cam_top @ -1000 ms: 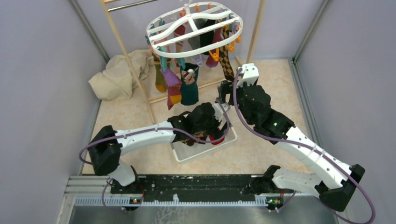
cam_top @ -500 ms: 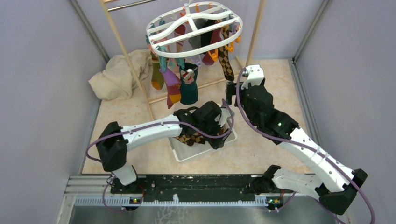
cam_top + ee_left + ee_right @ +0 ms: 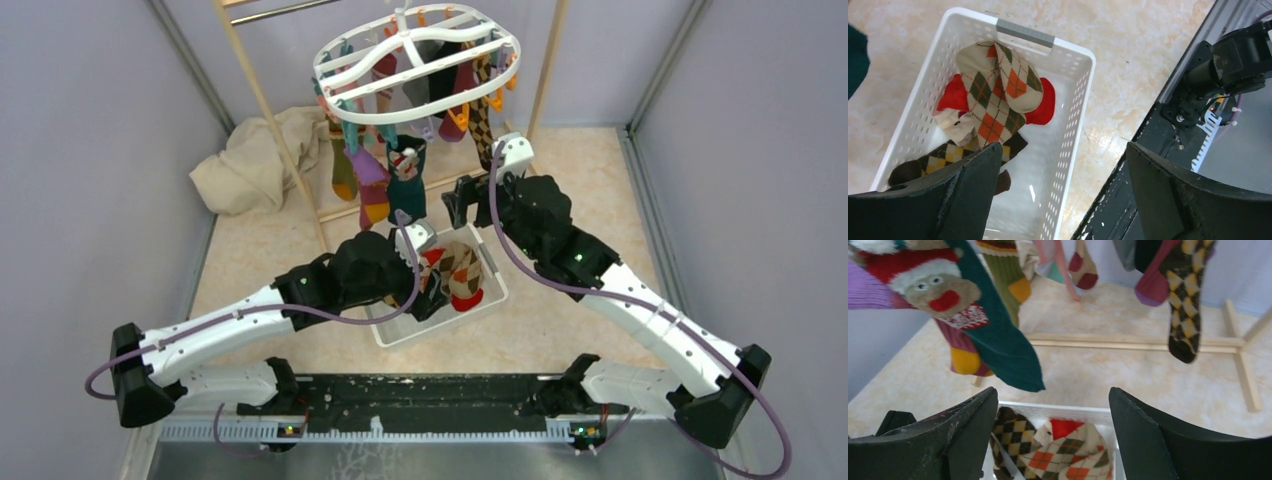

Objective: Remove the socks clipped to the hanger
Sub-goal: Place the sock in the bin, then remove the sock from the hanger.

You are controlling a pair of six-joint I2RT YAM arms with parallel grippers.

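over the table, top view
hanger: the white oval hanger (image 3: 404, 40) hangs from the wooden rack (image 3: 270, 110), high at the back.
socks: many socks (image 3: 372, 180) are pegged under it; the green santa sock (image 3: 407, 185) dangles lowest, at the front.
basket: the white basket (image 3: 430, 325) sits on the floor below, with a few socks inside.
right gripper: the right gripper (image 3: 457, 200) is just beside the green santa sock, apart from it.
left gripper: the left gripper (image 3: 425, 290) is low over the basket.

down the left wrist
left gripper: the jaws (image 3: 1060, 200) gape wide with nothing between them.
basket: its wall (image 3: 1075, 90) rings a cream argyle sock (image 3: 998, 95), a red sock (image 3: 1045, 102) and a brown-yellow one (image 3: 943, 162).

along the right wrist
right gripper: it stands wide (image 3: 1053, 435) and empty, aimed under the hanging row.
nearest sock: the green santa sock (image 3: 993, 340) hangs up and left of the gap, not yet between the fingers.
farther sock: a brown-yellow check sock (image 3: 1185, 305) hangs to the right.

step in hand, as i read it
aim: the right arm is lining up on the green sock.
how to do it well: rise and shift left until the toe end sits fully between the fingers, close firmly, then pull straight down so the peg lets go.
watch for: the frame will likely swing; a slow pull keeps neighbouring socks from snagging.
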